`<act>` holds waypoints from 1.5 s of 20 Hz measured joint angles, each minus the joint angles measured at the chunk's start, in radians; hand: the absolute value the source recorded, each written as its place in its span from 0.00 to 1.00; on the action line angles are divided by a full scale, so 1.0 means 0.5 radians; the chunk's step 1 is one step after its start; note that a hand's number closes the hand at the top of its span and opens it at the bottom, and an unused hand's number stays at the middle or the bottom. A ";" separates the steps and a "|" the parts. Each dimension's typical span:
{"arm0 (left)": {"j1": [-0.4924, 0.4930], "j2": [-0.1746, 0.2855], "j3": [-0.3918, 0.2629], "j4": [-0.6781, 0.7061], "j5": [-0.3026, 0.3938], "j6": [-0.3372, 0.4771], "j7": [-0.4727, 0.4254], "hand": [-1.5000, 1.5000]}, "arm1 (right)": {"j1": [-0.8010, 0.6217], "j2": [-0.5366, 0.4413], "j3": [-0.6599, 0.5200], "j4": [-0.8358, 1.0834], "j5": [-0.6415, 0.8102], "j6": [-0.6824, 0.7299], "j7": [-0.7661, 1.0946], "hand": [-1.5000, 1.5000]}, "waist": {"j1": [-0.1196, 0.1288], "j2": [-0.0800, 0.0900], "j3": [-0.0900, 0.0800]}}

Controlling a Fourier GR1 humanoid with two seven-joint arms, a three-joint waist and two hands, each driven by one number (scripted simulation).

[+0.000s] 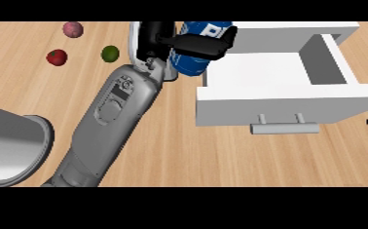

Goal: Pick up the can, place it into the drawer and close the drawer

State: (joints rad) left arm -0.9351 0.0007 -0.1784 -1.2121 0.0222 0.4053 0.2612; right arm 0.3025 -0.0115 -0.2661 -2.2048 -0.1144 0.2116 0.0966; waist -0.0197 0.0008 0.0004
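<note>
At the far left, a grey rounded object (22, 147) is cut off by the edge of the head view; what it is cannot be told. Further up on the wooden desk (179, 150), three small round items are seen well apart from the drawer: a pinkish one (72, 29) near the top, a red one (57, 57) below it, and a green one (110, 53) to their right.

A grey forearm (111, 111) is stretched from the lower left diagonally up toward the middle. At its end, the left hand (159, 40) is clenched around the can (194, 61), with black fingers (205, 45) curled across its body. The can is blue with white lettering near its top and is held tilted, off the desk, right at the upper left corner of the drawer.

To the right, the white drawer (215, 101) is pulled out, and its inside is shown bare and pale. A bar handle (285, 127) is fixed to its front wall. Behind the drawer, the white housing (295, 28) is seen.
</note>
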 measured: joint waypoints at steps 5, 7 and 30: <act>-0.314 -0.001 -0.031 0.277 0.097 0.119 0.015 1.00 | 0.017 -0.016 -0.027 -0.011 -0.024 0.021 -0.006 0.00 | -0.012 0.003 0.000; -0.418 -0.001 -0.036 0.408 0.148 0.153 -0.010 1.00 | 0.020 -0.002 0.011 -0.038 0.004 0.003 0.013 0.00 | -0.017 0.005 0.001; -1.088 -0.001 -0.389 1.401 0.694 0.335 -0.280 1.00 | -0.239 -0.043 0.044 0.121 0.070 -0.049 0.069 0.00 | -0.110 0.031 0.004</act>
State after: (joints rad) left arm -1.4789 0.0001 -0.3732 -0.5118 0.3691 0.5728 0.1212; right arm 0.1831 -0.0331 -0.2440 -2.1441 -0.0795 0.1873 0.1310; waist -0.0746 0.0163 0.0024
